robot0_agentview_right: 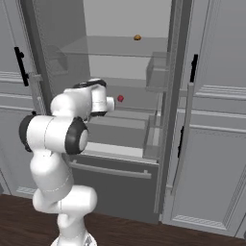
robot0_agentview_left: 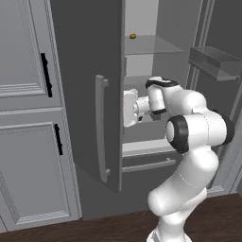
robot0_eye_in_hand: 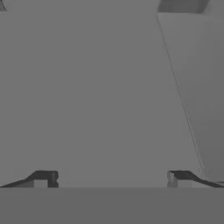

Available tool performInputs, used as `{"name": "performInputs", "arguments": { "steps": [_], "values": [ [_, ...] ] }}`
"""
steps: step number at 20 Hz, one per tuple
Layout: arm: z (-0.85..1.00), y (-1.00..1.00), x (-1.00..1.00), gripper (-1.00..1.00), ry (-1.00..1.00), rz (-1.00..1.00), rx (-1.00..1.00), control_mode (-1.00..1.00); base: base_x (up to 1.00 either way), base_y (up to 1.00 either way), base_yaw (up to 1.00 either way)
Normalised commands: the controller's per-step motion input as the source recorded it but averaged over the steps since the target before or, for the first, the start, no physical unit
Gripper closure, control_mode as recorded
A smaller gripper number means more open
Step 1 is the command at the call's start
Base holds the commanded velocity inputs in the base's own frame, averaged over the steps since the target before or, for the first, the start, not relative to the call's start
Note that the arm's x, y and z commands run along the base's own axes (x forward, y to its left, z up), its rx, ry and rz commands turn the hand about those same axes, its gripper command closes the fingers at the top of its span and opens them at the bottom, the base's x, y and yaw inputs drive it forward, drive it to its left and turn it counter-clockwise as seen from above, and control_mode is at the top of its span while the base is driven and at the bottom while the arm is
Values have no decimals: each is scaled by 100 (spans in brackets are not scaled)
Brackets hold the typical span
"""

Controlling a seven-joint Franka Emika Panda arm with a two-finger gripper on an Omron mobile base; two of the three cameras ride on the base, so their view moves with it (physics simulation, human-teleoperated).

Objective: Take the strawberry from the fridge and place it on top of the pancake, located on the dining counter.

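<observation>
The fridge [robot0_agentview_left: 85, 71] stands open, its left door swung out toward me. On a middle glass shelf lies the tiny red strawberry [robot0_agentview_right: 120, 98]. My white hand [robot0_agentview_right: 109, 103] is turned left behind the open left door, at its inner side, just left of the strawberry and a little short of it. In the hand view my gripper [robot0_eye_in_hand: 110, 180] is open, its fingertips [robot0_eye_in_hand: 43, 179] wide apart with nothing between them, facing the plain grey inner side of the left door. The strawberry is outside that view. The pancake and the dining counter are out of view.
A small orange-brown lump [robot0_agentview_right: 137, 37] sits on the upper shelf. Clear door bins [robot0_agentview_left: 215, 61] hang on the right door. The bottom drawer's bar handle [robot0_agentview_left: 146, 165] is below my arm. Light grey panelled cabinets [robot0_agentview_left: 28, 118] flank the fridge, above a dark wood floor [robot0_agentview_right: 144, 230].
</observation>
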Motion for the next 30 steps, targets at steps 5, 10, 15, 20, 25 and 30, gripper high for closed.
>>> {"name": "performInputs", "arguments": {
  "steps": [5,10,15,20,25,30],
  "values": [
    [0,74,-78,-100,0,18,0,-100,0,0,0],
    [0,99,-44,-100,0,10,0,-100,0,0,0],
    [0,100,-30,-100,0,6,0,-100,0,0,0],
    [0,100,-19,-100,0,2,0,-100,0,0,0],
    [0,96,-10,-100,0,0,-2,-100,0,0,0],
    [1,4,-18,-100,-2,5,-9,-100,0,0,0]
  ]
}}
